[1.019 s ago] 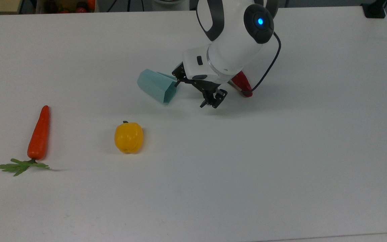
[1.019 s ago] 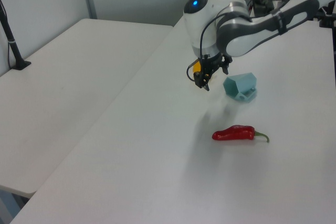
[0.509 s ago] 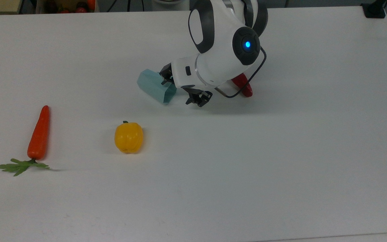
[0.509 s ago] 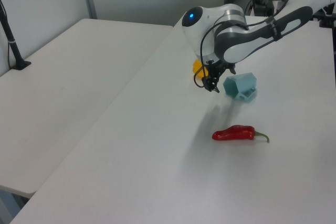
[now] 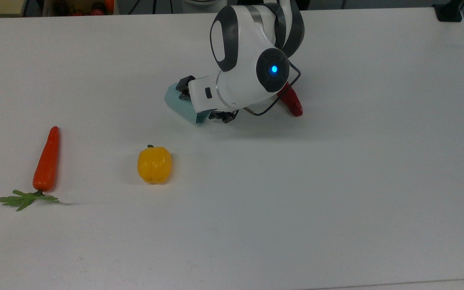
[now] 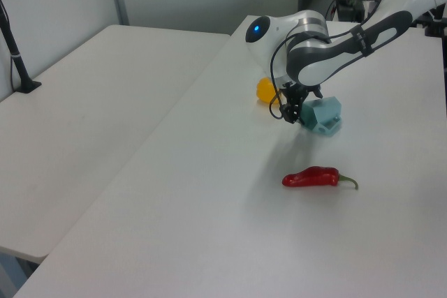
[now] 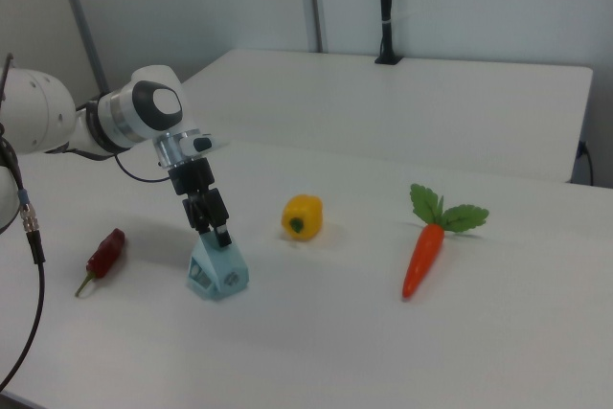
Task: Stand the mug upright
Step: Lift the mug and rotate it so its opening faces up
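On the white tabletop [image 5: 296,201], toward the far edge in the top view, the small pale teal plastic mug with flat faceted sides [image 5: 175,102] lies tipped on its side, its narrow base pointing to the top view's upper left and its wider mouth end to the lower right. The white and grey robot arm's black two-finger gripper [image 5: 204,101] is low over the mug, with its fingers spread wide: one finger [image 5: 183,86] shows at the mug's far side near the base end and the other [image 5: 223,116] just past the mouth end, so most of the cup sits between them. Whether either finger touches the plastic cannot be told. In the left view the gripper [image 6: 290,115] hangs right at the mug's [image 6: 325,113] left face, and in the right view the gripper [image 7: 222,235] comes down onto the upper end of the mug [image 7: 218,273], the wrist tilted. A glossy red chilli pepper with a green stem [image 5: 292,102] lies just to the top view's right of the arm, partly covered by the wrist; it lies apart from the mug in the left view [image 6: 314,177] and the right view [image 7: 103,254]. A round yellow bell pepper [image 5: 154,164] sits nearer the camera in the top view, well apart from the mug, and an orange carrot with green leaves [image 5: 46,159] lies far off toward the top view's left edge.
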